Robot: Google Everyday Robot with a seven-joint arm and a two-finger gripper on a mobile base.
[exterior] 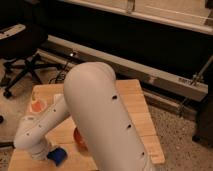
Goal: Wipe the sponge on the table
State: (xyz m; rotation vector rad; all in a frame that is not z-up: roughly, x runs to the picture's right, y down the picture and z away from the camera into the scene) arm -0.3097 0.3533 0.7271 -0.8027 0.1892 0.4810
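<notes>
From where I stood, the white arm [100, 115] blocked most of the view. It covered the middle of the counter [142, 112], whose near edge ran off the bottom, and left only a sliver of the orange bowl [78, 140]. The gripper [50, 153] was low on the left, mostly hidden under the wrist. I couldn't make out the orange-and-white thing [36, 105] at the far left corner. The office chair [20, 42] was cut off at the left.
</notes>
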